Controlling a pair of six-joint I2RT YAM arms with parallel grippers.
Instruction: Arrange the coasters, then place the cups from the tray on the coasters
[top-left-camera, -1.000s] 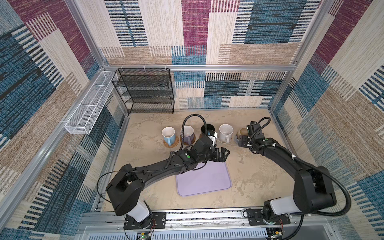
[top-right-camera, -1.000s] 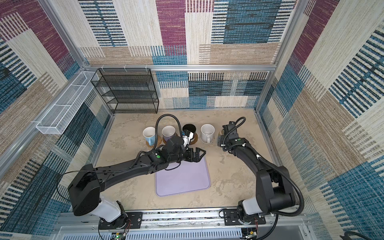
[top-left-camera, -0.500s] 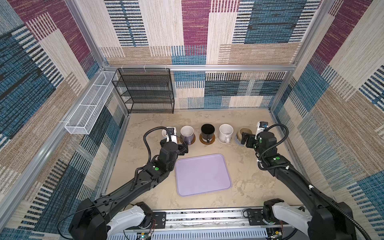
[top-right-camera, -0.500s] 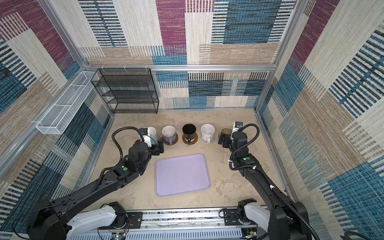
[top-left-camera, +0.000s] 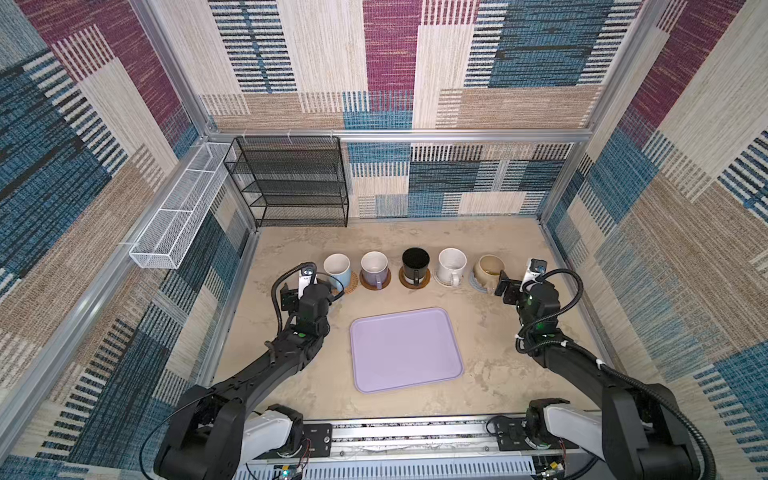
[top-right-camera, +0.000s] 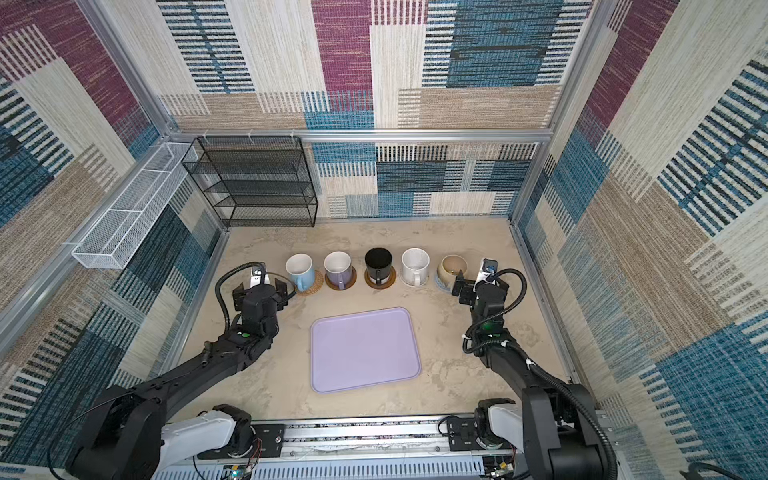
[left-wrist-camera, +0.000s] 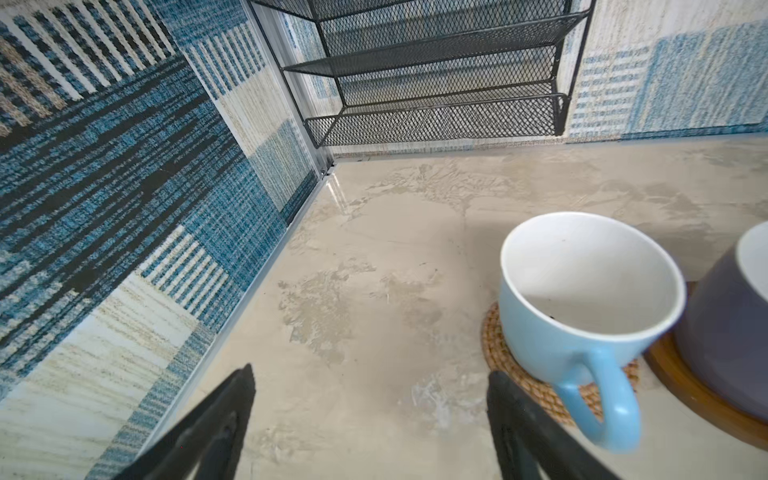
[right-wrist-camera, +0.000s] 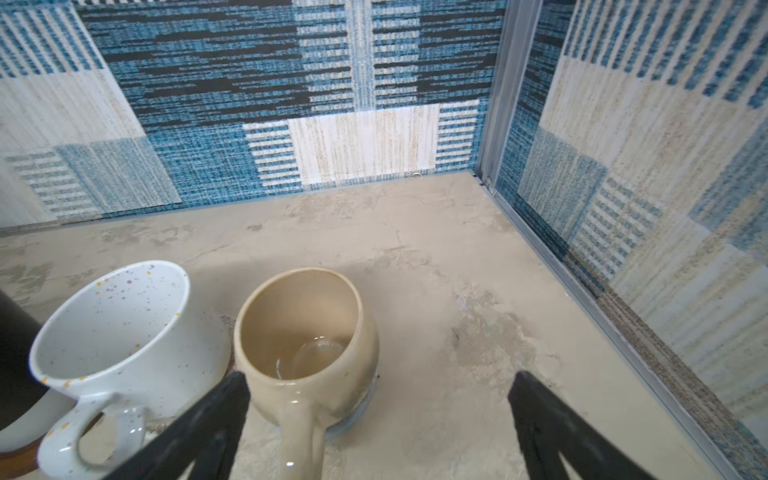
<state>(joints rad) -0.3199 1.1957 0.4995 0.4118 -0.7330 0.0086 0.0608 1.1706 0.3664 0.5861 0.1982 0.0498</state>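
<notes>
All five cups stand upright in a row across the middle of the desk (top-left-camera: 291, 245), each on its own coaster, with the handles turned toward the near side. From left to right, the light blue cup (top-left-camera: 337, 269) sits on the rattan coaster (top-left-camera: 353, 286) and the lavender cup (top-left-camera: 375, 268) on the left brown coaster (top-left-camera: 386, 283). Next come the black cup (top-left-camera: 415, 264) on the right brown coaster (top-left-camera: 425, 283), the speckled white cup (top-left-camera: 452, 265) on the white crochet coaster (top-left-camera: 439, 279), and the squat beige cup (top-left-camera: 490, 269) on the grey-blue coaster (top-left-camera: 474, 281). The lavender tray (top-left-camera: 405, 353) lies flat on the near side of the row, about midway between the two arms and apart from every cup. The left tool (left-wrist-camera: 370, 374) hangs low at the left end of the row, its jaws spread wide over bare desk and gripping nothing. One of its fingers (left-wrist-camera: 515, 419) is just beside the light blue cup's handle. The right tool (right-wrist-camera: 380, 376) hangs at the right end, also spread wide and holding nothing. The beige cup's handle points toward it and lies just inside one finger (right-wrist-camera: 212, 415). A black wire rack (top-left-camera: 291, 183) stands in the far left corner, and a white mesh basket (top-left-camera: 178, 216) hangs on the left wall.
</notes>
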